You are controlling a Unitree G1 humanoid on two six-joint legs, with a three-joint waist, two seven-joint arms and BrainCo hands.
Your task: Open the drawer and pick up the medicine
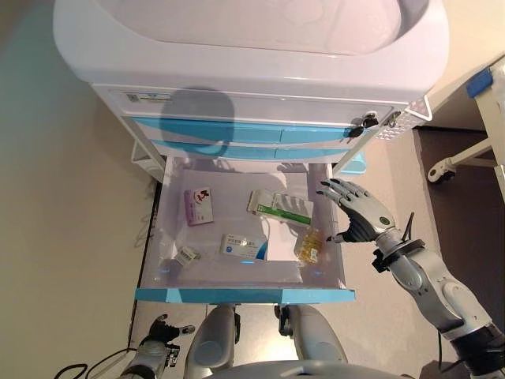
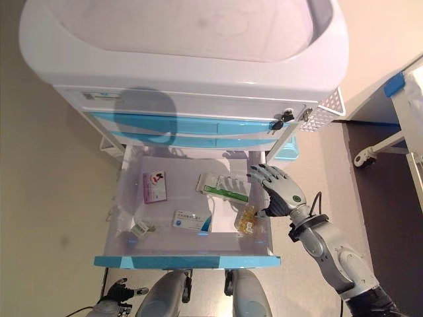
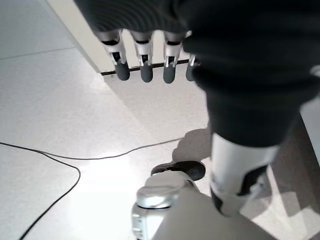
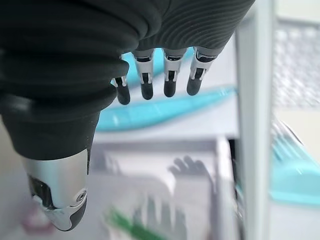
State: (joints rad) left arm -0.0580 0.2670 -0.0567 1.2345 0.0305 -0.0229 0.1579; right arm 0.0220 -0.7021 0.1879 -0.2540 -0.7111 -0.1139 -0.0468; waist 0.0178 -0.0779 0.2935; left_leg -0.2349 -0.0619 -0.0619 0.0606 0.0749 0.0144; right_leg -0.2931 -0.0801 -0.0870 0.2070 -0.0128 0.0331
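Medicine packs lie in the pulled-out drawer (image 1: 150,260) of the cart (image 1: 237,47): a green-striped box (image 1: 278,207) at the right rear, a yellow blister pack (image 1: 309,245) by the right wall, a blue-and-white box (image 1: 241,245) in front, a pink box (image 1: 198,205) at left. The right hand (image 1: 359,212) hovers above the drawer's right wall, fingers spread and relaxed, holding nothing. The left hand (image 3: 150,55) hangs beside the leg, fingers straight.

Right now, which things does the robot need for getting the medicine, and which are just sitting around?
For the job:
open drawer
green-striped medicine box
pink box
blue-and-white box
yellow capsule pack
small box
right hand, open above the drawer's right edge

Just around:
shut blue drawers
keys
left hand, hanging beside the leg
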